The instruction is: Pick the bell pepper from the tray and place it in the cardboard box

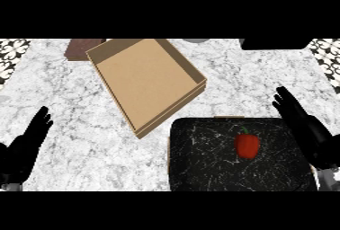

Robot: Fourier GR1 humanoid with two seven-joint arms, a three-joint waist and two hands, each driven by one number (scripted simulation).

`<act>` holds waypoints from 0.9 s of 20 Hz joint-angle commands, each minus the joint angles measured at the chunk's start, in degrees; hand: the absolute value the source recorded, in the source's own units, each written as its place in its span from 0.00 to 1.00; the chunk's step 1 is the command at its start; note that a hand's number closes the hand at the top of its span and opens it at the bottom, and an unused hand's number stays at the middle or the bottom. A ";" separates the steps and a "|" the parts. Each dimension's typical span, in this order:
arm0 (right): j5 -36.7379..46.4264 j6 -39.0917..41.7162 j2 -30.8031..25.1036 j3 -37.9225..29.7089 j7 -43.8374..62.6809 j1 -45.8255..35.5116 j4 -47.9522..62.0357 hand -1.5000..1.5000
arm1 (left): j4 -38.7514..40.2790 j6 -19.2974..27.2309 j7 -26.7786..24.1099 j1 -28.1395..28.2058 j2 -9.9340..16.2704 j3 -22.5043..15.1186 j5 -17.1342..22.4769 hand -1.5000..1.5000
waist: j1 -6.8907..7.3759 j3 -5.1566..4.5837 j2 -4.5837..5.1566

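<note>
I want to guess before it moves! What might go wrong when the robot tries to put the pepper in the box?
The bell pepper is small and rounded, so it might roll on the tray when the right hand closes on it. That hand is open beside the tray. The cardboard box is shallow and sits at an angle, so the pepper could hit its low wall or land outside.

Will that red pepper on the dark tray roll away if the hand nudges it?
Probably a little: the bell pepper looks rounded and lies on its side on the tray. Its skin looks smooth, so perhaps slippery. It likely keeps its shape when lifted.
</note>
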 commanded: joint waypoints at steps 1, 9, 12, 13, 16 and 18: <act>1.31 0.15 1.00 -4.37 -0.14 1.60 -0.06 0.00 | -4.85 -1.17 3.21 0.35 0.15 2.07 0.39 0.50 | 0.72 -0.46 -0.09; 15.04 -25.88 1.22 -15.20 -8.83 4.93 -5.93 0.00 | -8.05 -0.92 6.28 -1.40 -3.40 2.94 7.51 0.50 | -1.99 -0.41 -1.09; 20.47 -26.89 3.72 -11.19 -17.12 9.81 -13.62 0.00 | -8.55 -1.28 9.16 -4.40 -3.28 3.53 9.19 0.50 | -1.16 -0.45 -0.49; 21.66 -26.45 4.18 -9.91 -18.98 12.89 -15.54 0.00 | -11.83 -1.68 8.85 -1.14 -2.99 3.62 9.27 0.50 | -0.25 -0.44 -0.53; 27.10 -24.67 -1.91 -7.14 -12.81 18.11 -24.94 0.00 | -5.64 -3.49 6.72 -3.51 -3.87 4.07 9.15 0.50 | -0.70 -0.60 -0.24; 32.02 -23.71 -6.34 -4.73 -4.55 19.49 -25.75 0.00 | -8.40 -2.72 9.27 -4.94 -3.21 4.14 9.52 0.50 | -0.45 -0.66 -0.18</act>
